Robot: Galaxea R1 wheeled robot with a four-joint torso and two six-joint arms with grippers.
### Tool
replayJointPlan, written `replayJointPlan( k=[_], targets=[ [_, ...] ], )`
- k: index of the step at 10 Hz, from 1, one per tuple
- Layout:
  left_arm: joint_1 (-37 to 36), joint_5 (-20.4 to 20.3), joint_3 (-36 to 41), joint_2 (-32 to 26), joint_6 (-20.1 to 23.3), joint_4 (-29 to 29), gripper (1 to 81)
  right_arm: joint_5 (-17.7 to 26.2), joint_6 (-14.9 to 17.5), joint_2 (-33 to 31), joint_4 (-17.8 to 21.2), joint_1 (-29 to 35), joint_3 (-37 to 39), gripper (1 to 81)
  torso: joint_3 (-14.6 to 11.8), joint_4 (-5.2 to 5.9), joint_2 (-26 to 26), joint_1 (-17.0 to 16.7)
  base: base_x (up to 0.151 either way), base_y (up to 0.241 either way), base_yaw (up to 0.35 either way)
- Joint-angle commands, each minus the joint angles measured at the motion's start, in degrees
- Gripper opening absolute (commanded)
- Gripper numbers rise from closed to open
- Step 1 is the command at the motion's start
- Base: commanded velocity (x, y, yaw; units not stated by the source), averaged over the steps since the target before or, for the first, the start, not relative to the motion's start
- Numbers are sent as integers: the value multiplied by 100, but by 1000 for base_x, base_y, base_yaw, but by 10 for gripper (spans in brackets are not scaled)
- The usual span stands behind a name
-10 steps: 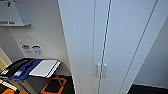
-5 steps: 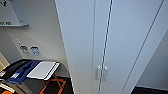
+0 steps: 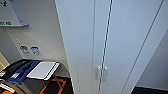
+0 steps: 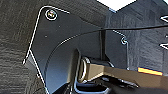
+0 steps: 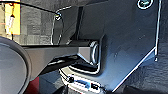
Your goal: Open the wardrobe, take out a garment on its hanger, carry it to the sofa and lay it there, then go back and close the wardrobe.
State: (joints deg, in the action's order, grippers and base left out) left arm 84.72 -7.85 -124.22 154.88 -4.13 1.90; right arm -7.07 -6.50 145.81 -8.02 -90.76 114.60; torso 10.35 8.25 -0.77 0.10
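The wardrobe [image 3: 120, 37] rises close in front of me in the head view, tall and white, both plain doors shut. Two small pale vertical handles [image 3: 101, 73] sit side by side where the doors meet, low in the picture. The seam between the doors runs up from them as a thin dark line. The garment, the hanger and the sofa are hidden or away from these views. Both wrist views look down past the robot's own dark plate at dark carpet.
Left of the wardrobe a white wall [image 3: 42, 32] carries a sign board [image 3: 12, 15] and small stickers [image 3: 30, 50]. Below them stand bins with a blue lid [image 3: 22, 70] and a white lid [image 3: 42, 70]. An orange frame [image 3: 53, 86] sits on the dark floor.
The whole head picture has shifted: the camera has moved closer to the wardrobe, which looms larger, with the bins sliding toward the lower left.
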Motion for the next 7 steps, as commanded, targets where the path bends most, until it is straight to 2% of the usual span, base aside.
replayJointPlan(
  k=[1,3,6,7],
  targets=[
    [-363,275,1166,-893,35,109,811,180,-9,-1204,-94,553,-1514,811,0,0,0,0,0,0,0],
    [-644,267,2077,-1600,35,117,811,180,-18,-2071,-59,1097,-2453,811,0,0,0,-2,0,0,0],
    [-1216,214,3191,-2433,70,310,811,128,-1,-2913,-112,1810,-3549,811,0,0,0,0,0,0,0],
    [-1478,188,3593,-2704,88,519,811,-229,43,-3132,-112,1994,-3899,811,0,0,0,0,0,0,0]
  ],
)
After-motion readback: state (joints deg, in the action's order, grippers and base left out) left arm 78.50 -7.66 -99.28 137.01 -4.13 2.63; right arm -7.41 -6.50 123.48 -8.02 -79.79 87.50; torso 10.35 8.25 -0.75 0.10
